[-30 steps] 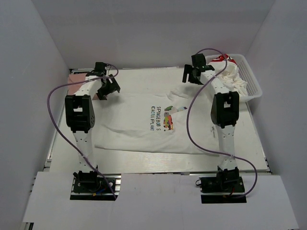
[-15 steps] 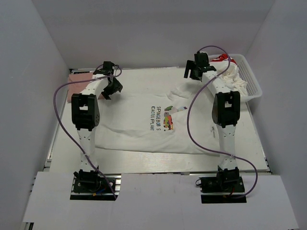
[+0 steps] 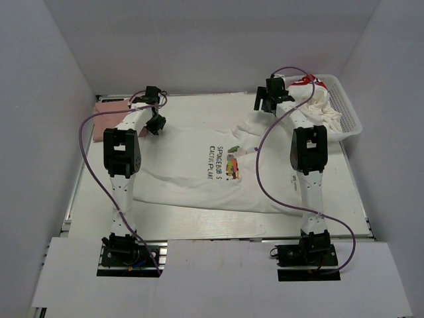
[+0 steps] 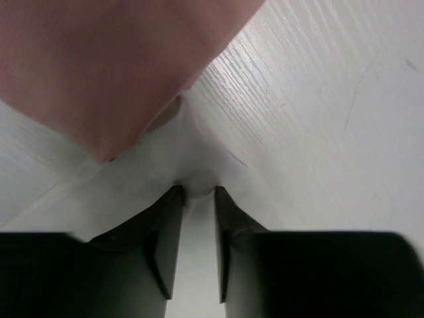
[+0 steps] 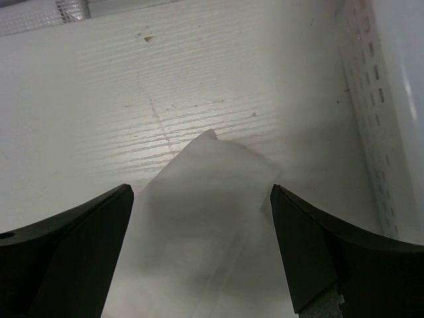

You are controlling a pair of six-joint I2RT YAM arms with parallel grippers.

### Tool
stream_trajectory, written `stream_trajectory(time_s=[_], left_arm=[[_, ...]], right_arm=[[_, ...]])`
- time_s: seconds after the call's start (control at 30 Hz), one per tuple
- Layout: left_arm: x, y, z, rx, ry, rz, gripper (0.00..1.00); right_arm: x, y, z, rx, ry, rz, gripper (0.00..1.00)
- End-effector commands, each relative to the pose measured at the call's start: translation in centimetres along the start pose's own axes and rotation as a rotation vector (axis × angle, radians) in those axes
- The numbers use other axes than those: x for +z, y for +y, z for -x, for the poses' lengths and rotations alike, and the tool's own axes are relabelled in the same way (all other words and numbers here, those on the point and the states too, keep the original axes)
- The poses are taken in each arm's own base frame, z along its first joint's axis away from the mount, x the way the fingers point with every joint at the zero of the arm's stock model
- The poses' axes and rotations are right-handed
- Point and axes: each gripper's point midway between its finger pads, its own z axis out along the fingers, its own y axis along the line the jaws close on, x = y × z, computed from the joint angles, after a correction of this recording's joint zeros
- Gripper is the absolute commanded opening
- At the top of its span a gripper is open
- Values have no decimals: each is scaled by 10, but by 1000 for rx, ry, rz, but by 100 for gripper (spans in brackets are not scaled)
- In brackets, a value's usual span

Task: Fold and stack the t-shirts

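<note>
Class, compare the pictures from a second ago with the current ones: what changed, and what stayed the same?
The left gripper shifted slightly rightward, and its jaws narrowed around a fold of the white t-shirt, beside the pink t-shirt. The right gripper barely moved and stayed wide open over a corner of white cloth. The white shirt's left side shifted slightly; the pink one lies as before.

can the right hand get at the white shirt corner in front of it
Probably yes: the right hand is open, and the shirt corner lies flat just ahead between its fingers, with nothing covering it.
</note>
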Motion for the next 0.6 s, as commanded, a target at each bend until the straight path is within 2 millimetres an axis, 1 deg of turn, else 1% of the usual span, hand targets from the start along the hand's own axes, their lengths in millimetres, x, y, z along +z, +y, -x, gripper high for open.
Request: stream_trajectory(time_s=[0.0,0.03,0.07,0.1,0.13,0.17,0.2,0.23,0.27,0.3,0.33,0.37,0.4,0.43,0.47,0.53,0.57], left_arm=[[10,-6,-7,-25,24,-20,33],[8,-6,-11,-15,44,-28,30],[10,-2,-14,-12,51,-18,28],[6,-3,-15,-12,61,-27,28],[2,-7,-13,-5,58,-48,28],[4,-4,-18,-1,76,-44,28],[2,-3,-19,-1,77,-43,28],[2,-2,-19,8,77,-43,24],[-1,-4,-16,6,72,-51,24],[-1,-2,-14,15,61,-44,24],[-1,-2,-14,15,61,-44,22],[-3,-4,-12,24,56,-52,19],[-2,-2,-12,26,53,-39,16],[-2,-2,-12,26,53,-39,10],[-7,-4,-10,33,55,-53,10],[-7,-4,-10,42,54,-54,10],[-11,-5,-8,49,49,-61,9]], right_arm=[[12,-3,20,-4,-78,-17,90],[15,-4,17,-6,-76,-21,90],[18,-5,15,-8,-72,-21,90],[19,-4,18,-9,-85,-17,90],[20,-5,18,-12,-85,-13,90],[22,-6,19,-10,-89,-17,90],[22,-5,19,-17,-94,-12,90],[23,-6,21,-16,-102,-13,90],[23,-7,22,-13,-104,-12,90],[23,-7,21,-17,-98,-12,90],[22,-8,22,-17,-100,-16,90],[22,-10,22,-16,-104,-22,90],[23,-13,24,-19,-109,-26,90],[23,-13,24,-20,-111,-30,90],[23,-16,27,-15,-122,-32,90],[24,-17,31,2,-132,-30,90],[24,-16,32,17,-137,-25,90]])
